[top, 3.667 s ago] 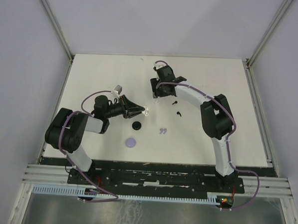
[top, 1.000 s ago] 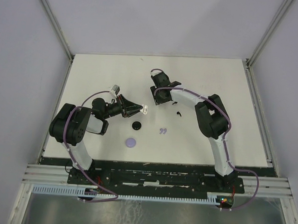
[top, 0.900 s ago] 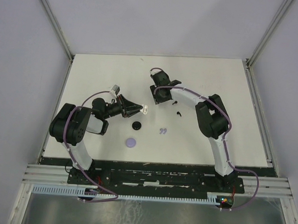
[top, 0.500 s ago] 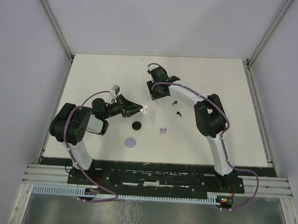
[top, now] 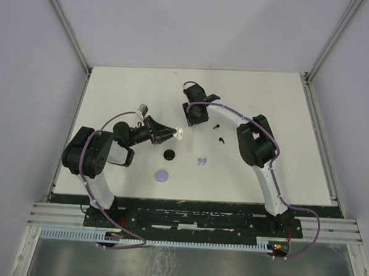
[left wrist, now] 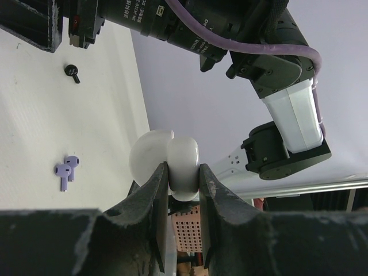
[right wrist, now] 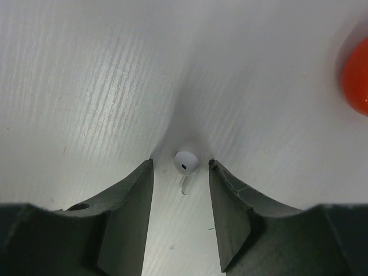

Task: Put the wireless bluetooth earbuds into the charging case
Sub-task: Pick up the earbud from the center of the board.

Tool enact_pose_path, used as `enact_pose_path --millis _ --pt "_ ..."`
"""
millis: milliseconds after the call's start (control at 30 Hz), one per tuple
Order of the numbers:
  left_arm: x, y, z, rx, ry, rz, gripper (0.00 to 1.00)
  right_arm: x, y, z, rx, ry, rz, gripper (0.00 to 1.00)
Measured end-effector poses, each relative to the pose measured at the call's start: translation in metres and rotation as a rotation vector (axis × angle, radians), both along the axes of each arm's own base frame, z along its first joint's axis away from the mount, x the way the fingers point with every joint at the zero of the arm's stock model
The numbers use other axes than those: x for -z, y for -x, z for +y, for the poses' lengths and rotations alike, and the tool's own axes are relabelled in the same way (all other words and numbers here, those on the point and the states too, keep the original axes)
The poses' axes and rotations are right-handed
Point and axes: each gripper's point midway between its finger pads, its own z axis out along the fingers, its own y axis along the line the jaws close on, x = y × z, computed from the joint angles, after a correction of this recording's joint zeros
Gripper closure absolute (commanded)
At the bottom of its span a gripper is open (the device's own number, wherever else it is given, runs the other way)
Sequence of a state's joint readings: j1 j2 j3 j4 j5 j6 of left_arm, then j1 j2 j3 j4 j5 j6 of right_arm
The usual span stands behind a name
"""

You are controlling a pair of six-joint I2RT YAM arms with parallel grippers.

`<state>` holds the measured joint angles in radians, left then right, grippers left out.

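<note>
Where the white counter (top: 112,97) spreads between pale walls, two black-and-white arms bend in toward its middle. The left arm (top: 90,158) lies low along the left side. Its tool (left wrist: 183,170) is clamped tight on the small white rounded charging case (left wrist: 183,155), held off the counter, with two rounded halves showing side by side above the fingers.

The right arm (top: 258,142) reaches toward the middle of the far half, and its tool (right wrist: 181,164) points down at a slant with the jaws apart. They straddle a tiny white stemmed earbud (right wrist: 186,161) lying on the counter, with a sliver of bare surface on each side of it.

A flat black round disc (top: 169,154) sits near the counter's centre. A flat lavender round disc (top: 163,174) lies just beside it, toward the near edge. In the right wrist view, a red rounded shape (right wrist: 357,69) is cut off by the frame.

A pair of tiny lavender stemmed earbuds (top: 202,162) lies together right of the black disc. One tiny black stemmed earbud (top: 216,125) rests just right of the right tool, and a second black earbud (top: 221,139) lies near it.
</note>
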<state>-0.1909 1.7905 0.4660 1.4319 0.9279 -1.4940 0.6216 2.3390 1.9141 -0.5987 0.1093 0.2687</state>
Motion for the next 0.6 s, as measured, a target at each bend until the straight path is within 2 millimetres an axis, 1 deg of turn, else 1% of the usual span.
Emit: enact_pose_path --millis 267,400,500,600 --pt "0.0009 0.0000 -0.0001 0.002 0.014 0.020 0.97 -0.0004 0.0004 0.0000 0.006 0.001 0.006 0.53" --pt "0.0001 0.0004 0.0000 0.003 0.017 0.018 0.97 0.0013 -0.0016 0.0005 0.008 0.002 0.005 0.58" --pt "-0.0008 0.0005 0.0000 0.003 0.018 0.013 0.97 0.0009 -0.0018 0.0006 0.009 0.003 0.004 0.59" --pt "-0.0008 0.0006 0.0000 0.004 0.019 0.014 0.97 0.0010 -0.0022 0.0007 0.010 0.003 0.004 0.64"
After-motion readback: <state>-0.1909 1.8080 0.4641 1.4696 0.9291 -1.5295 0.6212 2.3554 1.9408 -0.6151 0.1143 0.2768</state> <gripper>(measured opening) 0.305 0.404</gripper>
